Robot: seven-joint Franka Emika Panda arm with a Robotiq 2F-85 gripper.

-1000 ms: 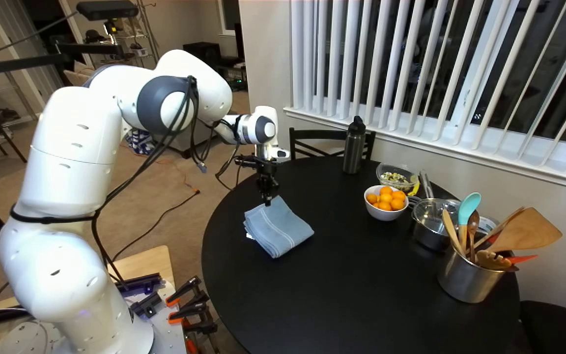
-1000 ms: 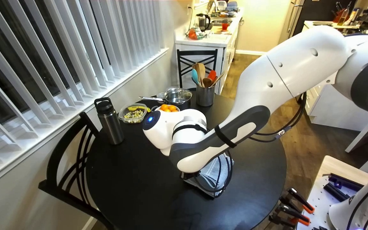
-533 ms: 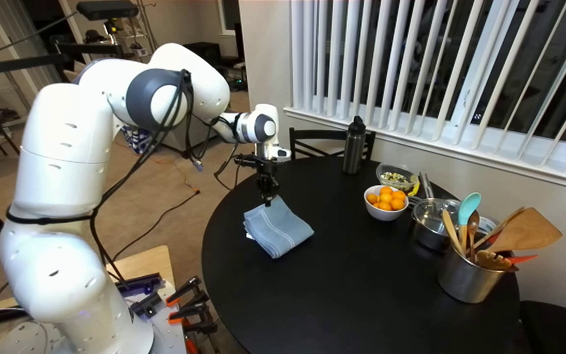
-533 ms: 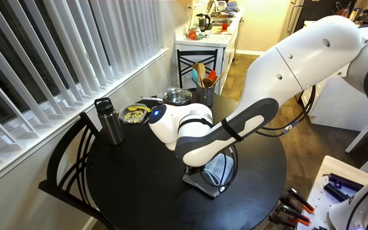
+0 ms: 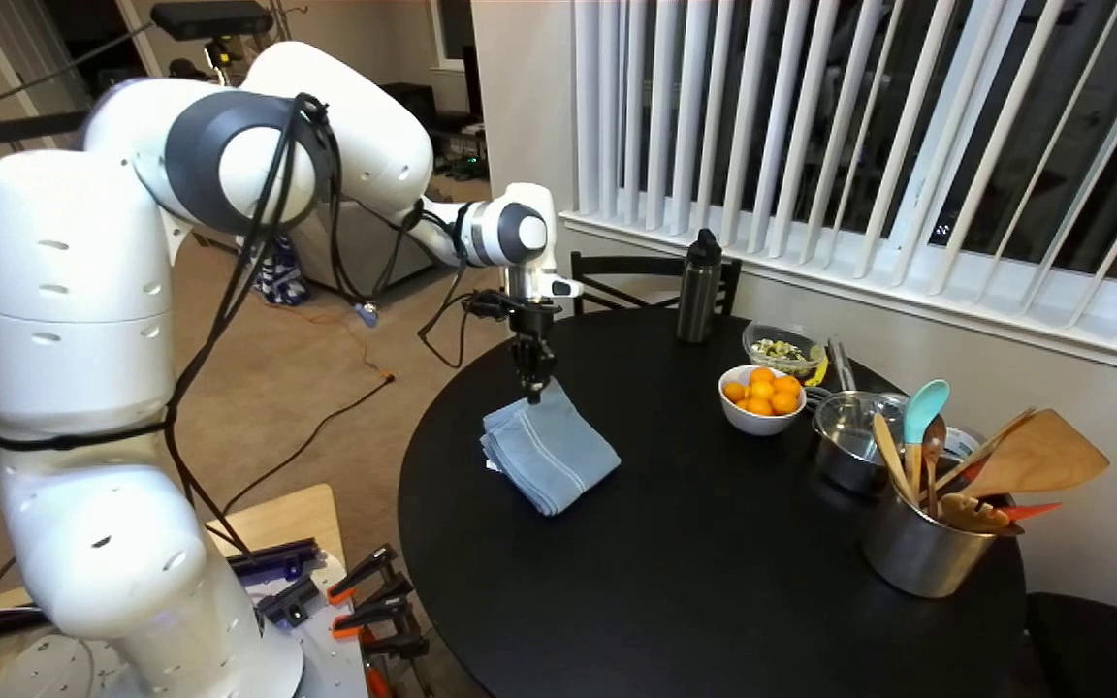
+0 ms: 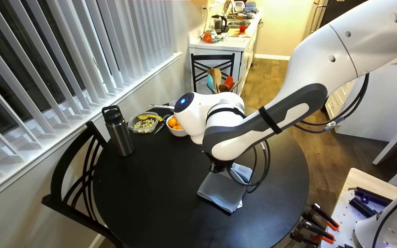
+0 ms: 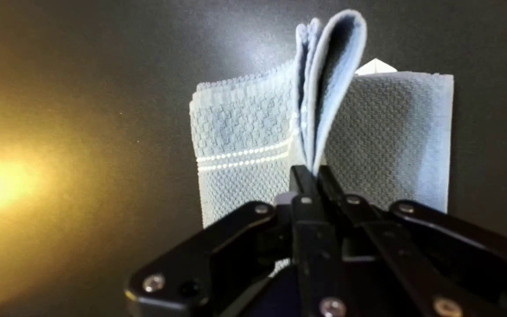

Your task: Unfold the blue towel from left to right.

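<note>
wrist view, and the end effector [image 7: 313,172] is clenched on the blue towel [image 7: 317,112], its tips pinching a fold that loops up at the top centre of the frame! the striped part lies left of it, the darker plain part right, a white tag [image 7: 376,67] peeping out just beside. in an exterior view the towel sits left of centre on the black surface [image 5: 714,562], mostly folded, raised where it's gripped. so, by my reading, the grasp is made and the first unfolding barely under way. next call: lift the flap free, sweep it rightward as the task asks, lay it low, and only then let go. how many layers are pinched, i can't tell.
</note>
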